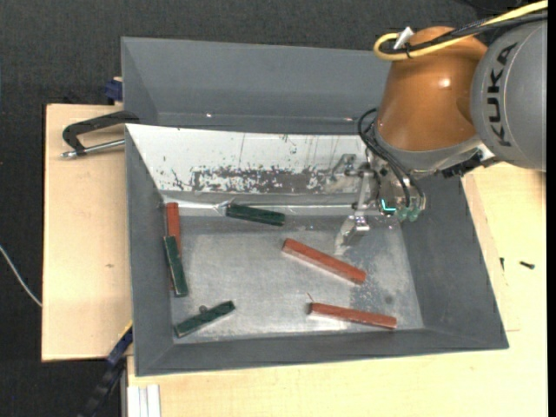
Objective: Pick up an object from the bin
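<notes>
Hovering gripper (358,225), seemingly beside red stick (323,261) (central one).

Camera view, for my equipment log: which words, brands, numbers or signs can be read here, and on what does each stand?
"KUKA": on the grey arm casing at the upper right, letters turned sideways.
No readable mark on the red bars or the green bars lying in the bin.
The dark speckles on the bin's back wall form no readable text.
</notes>
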